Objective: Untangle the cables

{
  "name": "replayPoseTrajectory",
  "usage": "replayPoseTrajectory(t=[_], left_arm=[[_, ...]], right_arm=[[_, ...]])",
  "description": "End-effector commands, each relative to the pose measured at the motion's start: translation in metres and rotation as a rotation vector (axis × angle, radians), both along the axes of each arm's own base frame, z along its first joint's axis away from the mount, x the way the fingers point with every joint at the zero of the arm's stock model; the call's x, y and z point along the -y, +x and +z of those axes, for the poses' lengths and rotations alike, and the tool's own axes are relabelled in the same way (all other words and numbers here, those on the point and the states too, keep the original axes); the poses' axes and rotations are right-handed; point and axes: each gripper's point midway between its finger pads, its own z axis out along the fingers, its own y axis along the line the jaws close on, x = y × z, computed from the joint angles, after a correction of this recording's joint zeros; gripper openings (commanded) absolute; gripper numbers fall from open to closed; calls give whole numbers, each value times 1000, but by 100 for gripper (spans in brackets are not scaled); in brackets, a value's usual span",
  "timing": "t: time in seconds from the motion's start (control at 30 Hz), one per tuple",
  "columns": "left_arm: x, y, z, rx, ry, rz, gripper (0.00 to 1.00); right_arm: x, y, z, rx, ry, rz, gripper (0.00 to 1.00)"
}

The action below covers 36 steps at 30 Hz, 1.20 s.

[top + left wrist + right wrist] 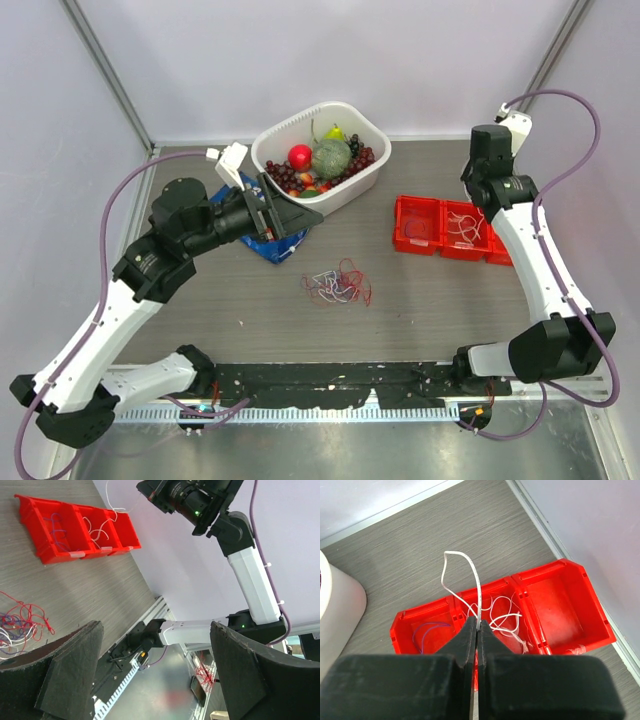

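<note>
Partly hidden behind the right arm [530, 250]: rightmost compartment of the red bins [418, 225]. Below the bins, left wrist view, cut by the frame edge: cables [20, 622].

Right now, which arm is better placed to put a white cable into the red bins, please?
Right. The right gripper is shut on a white cable above the middle red bin; the left gripper is open, empty, near the chip bag.

We see a loose tangle of red, white and purple-blue cables [338, 284] lying on the table [430, 300]. One white cable [472, 572] loops upward, pinched in our right pincer [478, 626] above the red bin [555, 605]. More white strands [502, 617] fill the bin's middle compartment, with purple strands [427, 630] in the one beside it.
</note>
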Motion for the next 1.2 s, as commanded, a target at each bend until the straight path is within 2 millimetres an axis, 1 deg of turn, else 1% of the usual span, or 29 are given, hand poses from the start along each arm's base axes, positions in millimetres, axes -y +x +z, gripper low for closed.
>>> replayPoseTrajectory(t=[0.0, 0.07, 0.1, 0.13, 0.17, 0.2, 0.23, 0.27, 0.3, 0.4, 0.43, 0.47, 0.5, 0.53, 0.6, 0.63, 0.67, 0.77, 0.9, 1.0, 1.03, 1.07, 1.1, 1.17], left_arm=[[3, 3, 2, 14, 31, -10, 91], [4, 5, -1, 2, 38, -7, 90], [5, 7, -3, -6, 40, -5, 89], [5, 7, -5, -13, 39, -3, 89], [6, 8, -7, -19, 39, -3, 90], [6, 8, -8, -24, 39, -4, 89], [7, 8, -10, -31, 43, -5, 89], [7, 8, -12, -38, 49, -9, 89], [7, 7, -13, -44, 54, -10, 89], [6, 6, -20, -63, 67, -9, 89], [6, 6, -22, -70, 68, -8, 89], [6, 6, -24, -79, 69, -7, 89], [6, 6, -26, -86, 70, -7, 89], [6, 6, -26, -89, 69, -5, 89], [6, 6, -29, -103, 72, 0, 89], [6, 6, -32, -111, 74, 2, 89], [6, 7, -34, -120, 77, 2, 89], [8, 8, -40, -141, 82, 3, 88], [11, 10, -44, -158, 91, -3, 88], [14, 12, -48, -170, 98, -9, 88], [16, 12, -49, -172, 100, -14, 88], [17, 13, -49, -175, 101, -19, 88], [18, 14, -50, -178, 102, -20, 88], [21, 16, -51, -181, 102, -28, 88]], right_arm=[[8, 1, 23, 102, 29, -51, 1], [18, -3, 15, 95, 49, -106, 1], [19, -4, 5, 85, 79, -127, 1], [26, -4, -4, 74, 100, -150, 1], [24, -2, -16, 57, 148, -153, 1], [26, -1, -28, 28, 166, -167, 1], [32, -4, -39, 7, 206, -199, 1], [36, -2, -51, -23, 227, -215, 1], [36, -3, -61, -48, 243, -224, 1], [39, -2, -99, -155, 298, -242, 1], [39, -2, -108, -177, 317, -248, 1], [37, -1, -123, -218, 352, -240, 1], [35, -1, -129, -235, 373, -242, 1], [31, 1, -141, -272, 402, -224, 1], [23, -1, -158, -334, 445, -212, 1], [20, -1, -162, -347, 457, -207, 1], [16, -2, -172, -378, 478, -202, 0], [16, -7, -189, -434, 483, -219, 1], [25, -16, -200, -480, 426, -244, 1], [30, -25, -201, -516, 389, -247, 1], [32, -27, -198, -511, 375, -248, 1], [33, -33, -200, -526, 361, -243, 1], [34, -38, -198, -523, 351, -242, 1], [32, -38, -190, -511, 334, -185, 1]])
